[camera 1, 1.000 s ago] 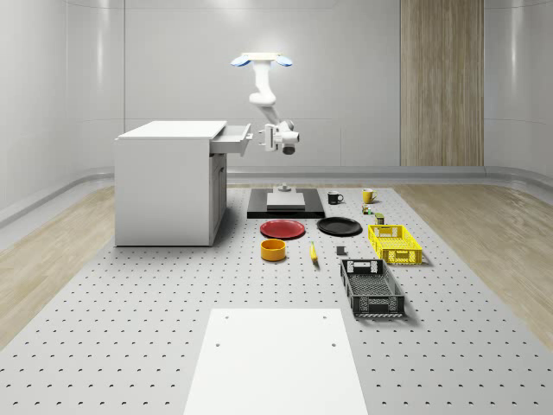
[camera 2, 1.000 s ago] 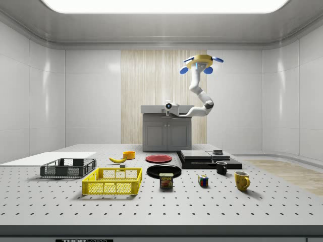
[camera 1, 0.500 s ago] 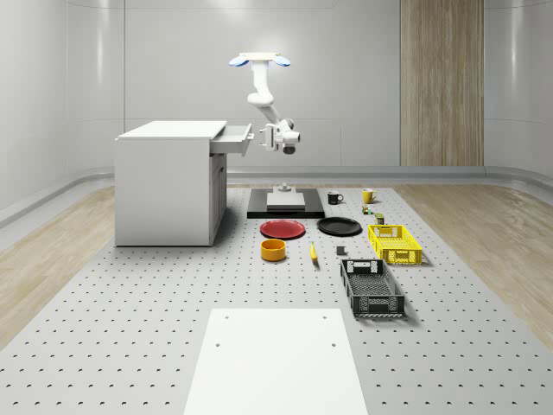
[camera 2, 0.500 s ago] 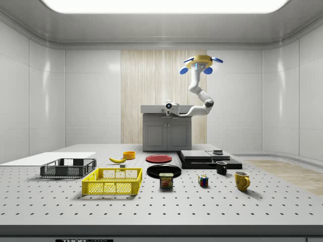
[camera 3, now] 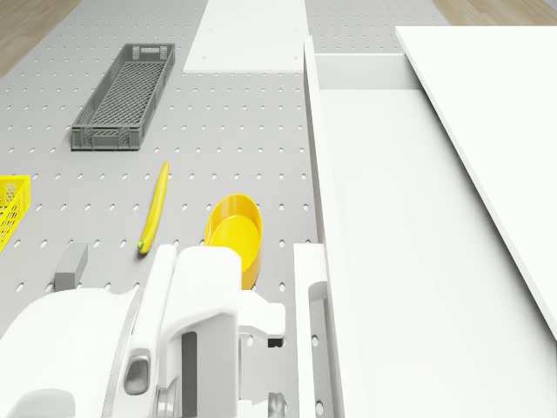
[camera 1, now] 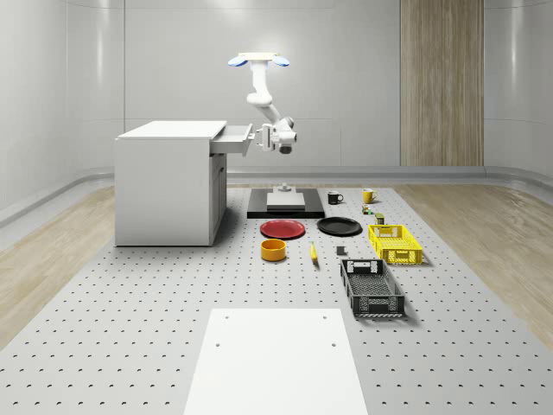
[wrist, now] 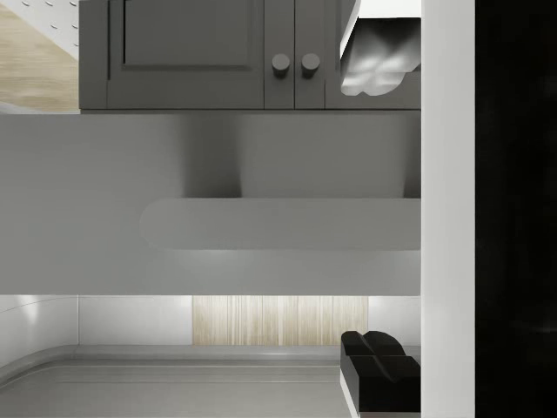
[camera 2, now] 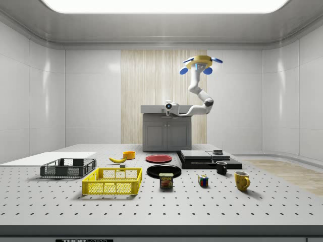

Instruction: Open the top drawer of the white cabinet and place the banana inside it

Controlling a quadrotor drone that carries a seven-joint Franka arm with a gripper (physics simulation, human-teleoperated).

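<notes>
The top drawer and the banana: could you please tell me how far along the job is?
Done: the top drawer of the white cabinet already stands pulled out. In hand: the arm is beside the cabinet, with the tool at the drawer's front. Left: the banana lies on the table beside the yellow bowl; it must be fetched and placed inside the drawer.

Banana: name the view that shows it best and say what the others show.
The drone view: the banana lies full length on the table beside the yellow bowl. The whole-scene view shows a thin sliver; the side view shows it small, behind the yellow crate.
</notes>
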